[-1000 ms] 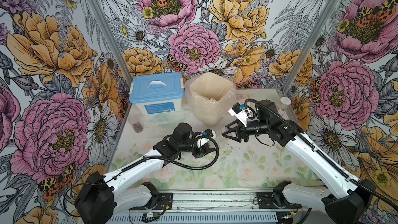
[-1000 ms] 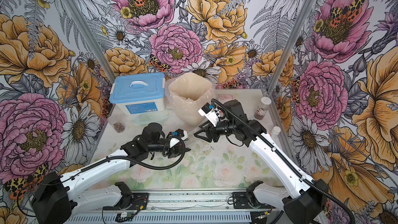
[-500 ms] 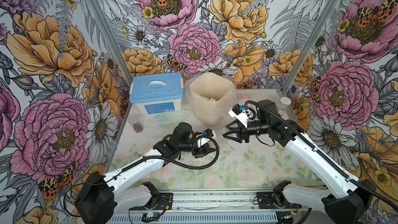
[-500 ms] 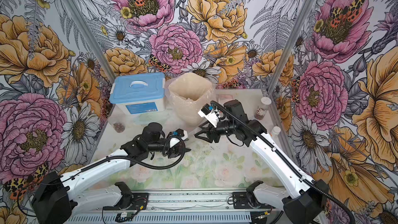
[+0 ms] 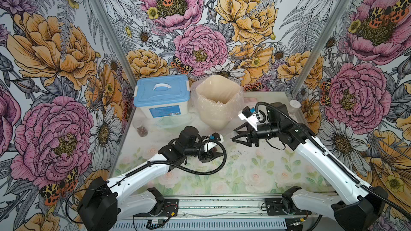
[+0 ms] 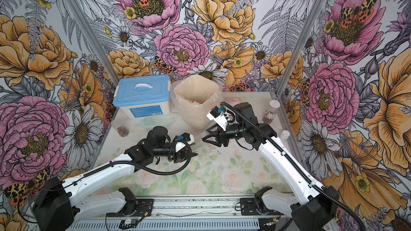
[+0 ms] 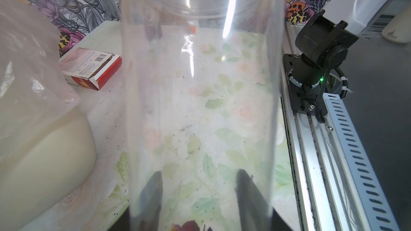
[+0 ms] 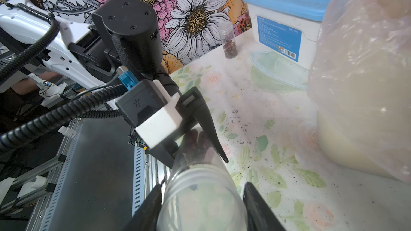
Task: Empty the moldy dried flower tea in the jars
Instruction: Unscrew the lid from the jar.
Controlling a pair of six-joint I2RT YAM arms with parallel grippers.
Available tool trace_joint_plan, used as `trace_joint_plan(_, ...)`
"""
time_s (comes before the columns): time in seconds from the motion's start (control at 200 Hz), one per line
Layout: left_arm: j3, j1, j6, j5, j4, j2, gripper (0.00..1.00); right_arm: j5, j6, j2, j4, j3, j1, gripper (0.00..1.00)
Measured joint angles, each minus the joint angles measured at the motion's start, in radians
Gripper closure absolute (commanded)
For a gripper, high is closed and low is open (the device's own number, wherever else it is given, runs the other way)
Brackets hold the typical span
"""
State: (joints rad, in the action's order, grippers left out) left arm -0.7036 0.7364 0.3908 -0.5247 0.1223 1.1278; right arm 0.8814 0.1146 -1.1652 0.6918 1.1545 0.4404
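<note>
Near the desk [image 5: 255, 174] centre, the left hand [image 7: 199, 174] is clenched around a clear jar [image 7: 200, 107] lying along its fingers [image 8: 206, 127], dried flower tea [image 8: 195, 140] gathered at the palm end. The right hand [image 8: 202, 186] grasps that jar's threaded end. A 2nd slim jar [image 5: 142, 128] stands at 10 o'clock, a labelled jar [image 6: 270, 113] at 2 o'clock, both holding tea.

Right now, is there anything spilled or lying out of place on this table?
Yes. Dark crumbs lie scattered over the tabletop in front of the bag-lined bin, perhaps spilled tea bits. An opened red carton lies flat beside the bin. The left gripper and right gripper hold one clear jar, intact.
</note>
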Motion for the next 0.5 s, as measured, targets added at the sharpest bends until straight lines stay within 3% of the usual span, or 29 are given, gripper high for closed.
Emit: trace_joint_plan(0.5,0.0,0.006,0.009,0.016,-0.014,0.0,0.5,0.033,-0.009,0.0,0.006,0.0,-0.026,0.6)
